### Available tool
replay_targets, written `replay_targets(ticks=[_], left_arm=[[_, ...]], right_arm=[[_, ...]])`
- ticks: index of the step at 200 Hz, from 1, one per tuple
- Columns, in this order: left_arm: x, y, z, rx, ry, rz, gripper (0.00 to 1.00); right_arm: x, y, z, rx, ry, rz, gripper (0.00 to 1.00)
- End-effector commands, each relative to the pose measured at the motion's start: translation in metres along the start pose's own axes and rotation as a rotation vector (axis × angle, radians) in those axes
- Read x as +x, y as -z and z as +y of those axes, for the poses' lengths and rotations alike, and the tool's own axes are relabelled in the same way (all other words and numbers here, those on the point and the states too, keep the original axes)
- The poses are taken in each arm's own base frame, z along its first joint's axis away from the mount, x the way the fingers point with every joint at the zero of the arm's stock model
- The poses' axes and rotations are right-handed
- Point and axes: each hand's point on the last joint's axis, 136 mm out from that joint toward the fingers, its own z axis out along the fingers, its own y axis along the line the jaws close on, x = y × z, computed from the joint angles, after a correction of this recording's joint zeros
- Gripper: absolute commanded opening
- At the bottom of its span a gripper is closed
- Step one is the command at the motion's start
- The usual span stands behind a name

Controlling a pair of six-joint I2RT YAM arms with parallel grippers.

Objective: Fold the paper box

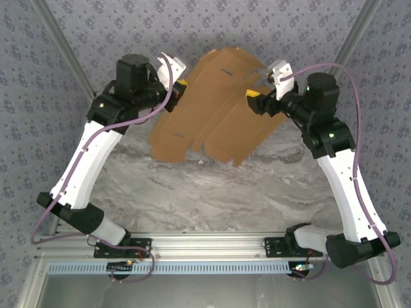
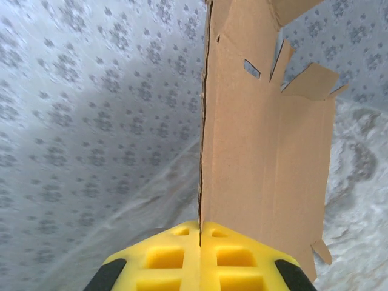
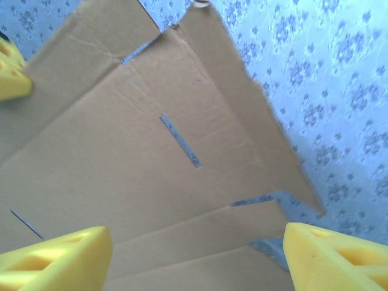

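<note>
The paper box is a flat tan die-cut cardboard sheet with flaps, slots and creases, held up in the air above the far middle of the table. My left gripper is shut on its left edge. In the left wrist view the yellow fingertips pinch the thin edge of the sheet, which runs away from them. My right gripper stands open at the sheet's right side. In the right wrist view its jaws are spread wide over the creased panels with nothing between them. The left gripper's yellow finger shows at the far edge.
The tabletop is grey marble-patterned. Patterned blue-grey cloth walls close in the back and sides. An aluminium rail with both arm bases runs along the near edge.
</note>
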Motion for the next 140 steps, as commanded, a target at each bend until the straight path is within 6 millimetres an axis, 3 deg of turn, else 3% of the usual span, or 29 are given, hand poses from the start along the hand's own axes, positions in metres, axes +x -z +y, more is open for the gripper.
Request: replay_targets(ticks=[1, 76, 104, 124, 140], left_arm=[[0.003, 0.021, 0.0, -0.032, -0.182, 0.077, 0.0], [-0.022, 0.043, -0.012, -0.048, -0.419, 0.061, 0.0], [-0.044, 0.047, 0.001, -0.116, -0.317, -0.007, 0.0], [-0.051, 0.052, 0.004, -0.109, -0.235, -0.044, 0.0], [-0.05, 0.056, 0.003, -0.089, -0.193, -0.057, 0.0]], right_arm=[[-0.004, 0.007, -0.001, 0.018, 0.119, 0.035, 0.77], [-0.026, 0.01, 0.006, 0.001, 0.261, -0.004, 0.8], [-0.028, 0.008, 0.005, 0.012, 0.224, 0.012, 0.8], [-0.016, 0.013, -0.017, 0.112, 0.099, 0.064, 0.8], [-0.007, 0.019, -0.024, 0.12, 0.019, 0.056, 0.8]])
